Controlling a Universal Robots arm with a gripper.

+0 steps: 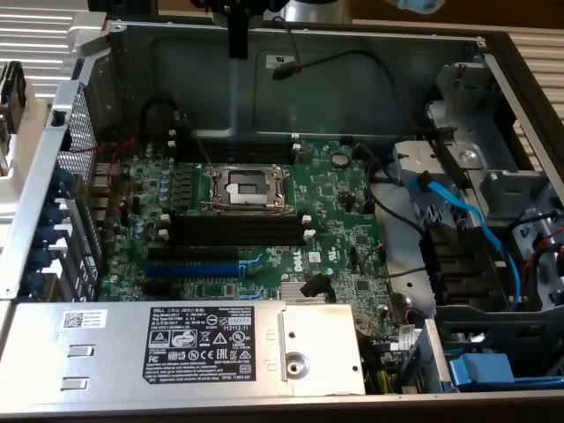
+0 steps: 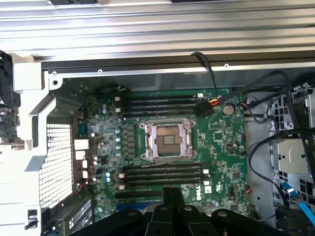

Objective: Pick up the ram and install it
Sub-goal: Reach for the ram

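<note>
Green, glossy circuit board [image 1: 344, 220] lies flat on the floor of a grey sheet-metal case [image 1: 352, 79], speckled with small silver and blue cylinders. At its middle sits a square socket [image 1: 247, 188] framed in bright polished steel. Just beside the socket, on the side nearer the exterior camera, run the long black memory slots [image 1: 233, 231], matte plastic with white end clips, lying as bare grooves. Next to them is a shorter blue expansion slot [image 1: 192, 267].

From the exterior view I also see a dull silver power supply box [image 1: 106, 352] with a black-and-white printed label [image 1: 211, 344] along the near edge. At that view's right, a flat blue cable [image 1: 463, 216] curves over folded metal brackets.

From the wrist view I see ribbed, brushed-metal sheeting [image 2: 157, 29] beyond the case wall. It also shows a white perforated grille [image 2: 56, 162] and a round black cable ending in a connector with red and yellow wires [image 2: 209, 103] by a shiny coin cell [image 2: 228, 109].

My gripper [image 2: 172, 196] hangs above the board. Its black, blocky fingers are pressed fully together, and I see nothing between them.

I cannot pick out the ram with any certainty. A dark flat piece [image 1: 9, 92] stands on a white block outside the case, at the exterior view's left edge, but I cannot tell what it is.
</note>
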